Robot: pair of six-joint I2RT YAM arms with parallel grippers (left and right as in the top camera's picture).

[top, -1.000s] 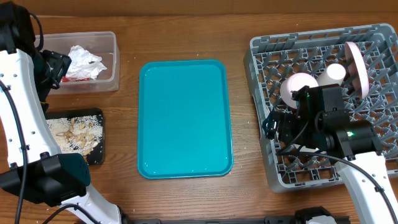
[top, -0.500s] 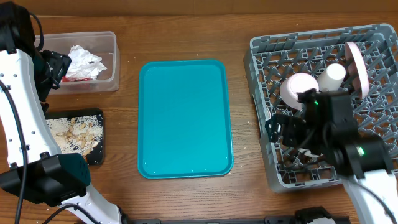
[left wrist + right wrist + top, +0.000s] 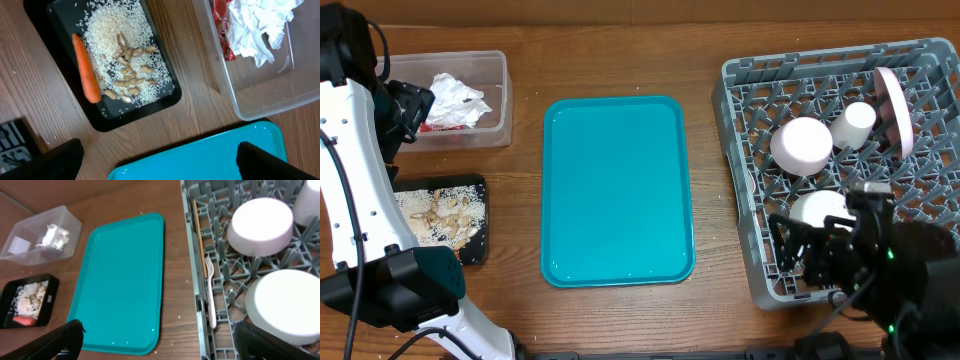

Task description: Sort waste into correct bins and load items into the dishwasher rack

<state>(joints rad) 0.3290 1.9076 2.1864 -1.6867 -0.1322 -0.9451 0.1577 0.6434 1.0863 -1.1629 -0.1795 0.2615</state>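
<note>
Bare teal tray (image 3: 617,190) leaves open passage mid-counter (image 3: 715,300); clear tub (image 3: 506,95) and black tray (image 3: 472,252) block the left edge, grey rack (image 3: 738,170) crowded with upturned bowls (image 3: 802,145) blocks the right.

- The rack (image 3: 740,90) was grey, in a lattice pattern.
- The flat tray (image 3: 617,190) was plain teal.
- The carrot (image 3: 86,75) was orange; its shallow tray (image 3: 107,121) was black.
- My left fingertips (image 3: 62,160) were black.

The left arm (image 3: 355,190) has smooth white links joined by black housings, with thin black cables (image 3: 380,48) alongside. The right arm (image 3: 905,290) is bulky and black, with a small green light (image 3: 890,326). The left gripper (image 3: 159,162) and right gripper (image 3: 160,342) have blunt matte-black fingers.
</note>
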